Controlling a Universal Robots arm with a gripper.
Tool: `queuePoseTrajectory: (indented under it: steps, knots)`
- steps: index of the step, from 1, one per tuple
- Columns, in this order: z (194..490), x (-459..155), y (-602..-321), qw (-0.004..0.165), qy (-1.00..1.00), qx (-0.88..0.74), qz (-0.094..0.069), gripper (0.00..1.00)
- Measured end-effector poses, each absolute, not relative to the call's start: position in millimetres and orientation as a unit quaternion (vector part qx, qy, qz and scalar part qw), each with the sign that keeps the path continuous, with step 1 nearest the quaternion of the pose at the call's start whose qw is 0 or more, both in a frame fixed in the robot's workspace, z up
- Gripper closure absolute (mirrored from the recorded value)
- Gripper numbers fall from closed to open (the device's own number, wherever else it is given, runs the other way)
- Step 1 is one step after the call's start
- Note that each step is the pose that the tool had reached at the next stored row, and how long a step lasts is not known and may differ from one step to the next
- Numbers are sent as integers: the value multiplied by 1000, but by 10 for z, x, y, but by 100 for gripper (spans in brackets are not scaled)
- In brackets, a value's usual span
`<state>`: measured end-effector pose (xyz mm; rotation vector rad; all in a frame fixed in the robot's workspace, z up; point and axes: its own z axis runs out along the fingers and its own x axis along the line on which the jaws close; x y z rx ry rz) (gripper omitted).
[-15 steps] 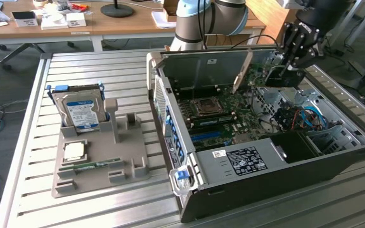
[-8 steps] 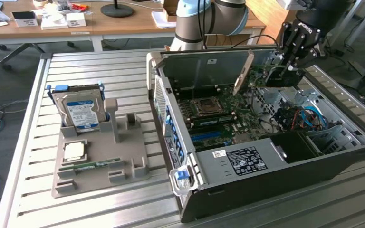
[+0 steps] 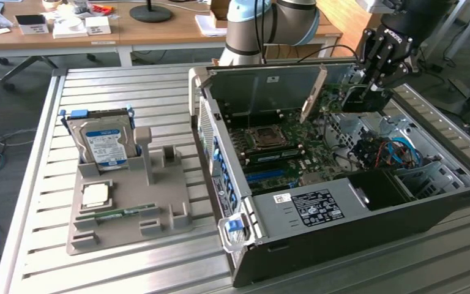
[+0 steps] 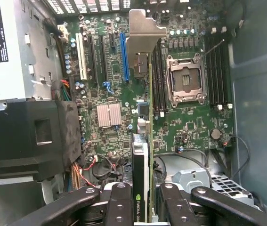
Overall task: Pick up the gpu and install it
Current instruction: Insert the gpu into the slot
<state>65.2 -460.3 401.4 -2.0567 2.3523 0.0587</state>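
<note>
The gpu (image 3: 335, 98) hangs on edge above the open computer case (image 3: 341, 214), its long silver bracket pointing toward the exterior view's left. My gripper (image 3: 376, 92) is shut on the card's black cooler side and holds it over the motherboard (image 3: 284, 147). In the wrist view the gpu (image 4: 142, 150) appears edge-on, with its silver bracket (image 4: 145, 33) beside the blue slot (image 4: 124, 56). My gripper (image 4: 142, 209) clamps the card from both sides, and the fingers (image 4: 119, 207) press against it. The card is still clear of the board.
A grey parts holder (image 3: 161, 214) on the slatted table carries an upright hard drive (image 3: 104, 144), a processor chip (image 3: 96, 195) and a memory stick (image 3: 125, 213). Inside the case are a silver power supply (image 3: 382, 190), blue cables (image 3: 398, 150) and a CPU socket (image 4: 186, 77).
</note>
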Motion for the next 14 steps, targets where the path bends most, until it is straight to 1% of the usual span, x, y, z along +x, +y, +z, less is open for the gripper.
queuePoseTrajectory:
  steps: [14]
  knots:
    - [4012, 652, -4603, 8, 737, -675, 19, 73]
